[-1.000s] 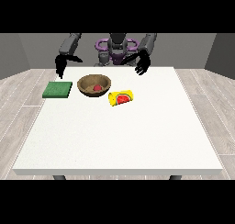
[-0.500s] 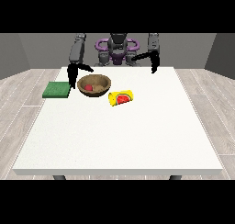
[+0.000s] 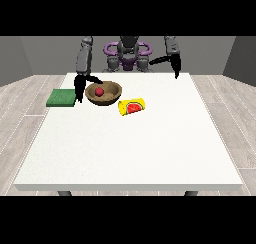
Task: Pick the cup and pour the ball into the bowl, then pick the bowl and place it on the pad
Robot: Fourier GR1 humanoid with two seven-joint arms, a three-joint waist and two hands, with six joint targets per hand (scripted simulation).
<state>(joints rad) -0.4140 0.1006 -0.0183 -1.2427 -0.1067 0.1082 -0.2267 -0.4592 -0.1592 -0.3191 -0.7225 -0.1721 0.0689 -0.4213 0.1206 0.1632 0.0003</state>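
Bowl (image 3: pixel 103 93) on tabletop (image 3: pixel 130 148), far side near the robot, wooden, upright, red ball (image 3: pixel 99 91) already inside. So pour step looks done. Yellow cup (image 3: pixel 132 106) with watermelon print lying on its side just beside the bowl, toward the camera and view's right, touching nothing else as far as visible. Green pad (image 3: pixel 61 97) flat at view's left of the bowl, near but apart from it, nothing on it.

Remaining, judging from layout: grasp bowl, lift, carry to view's left, set down on pad. Roughly halfway.

Hand at the view's left (image 3: pixel 80 86) down at the bowl's left rim, between bowl and pad. Thumb reaching out over the rim, fingers (image 3: pixel 77 95) pointing down outside the wall, spread around the rim, not visibly closed on it. Reads as pre-grasp; contact with the rim can't be confirmed.

Hand at the view's right (image 3: pixel 173 63) raised over the tabletop's far edge, well apart from everything, holding nothing, fingers hanging down and relaxed.

Bowl not lifted yet, base flat on tabletop.
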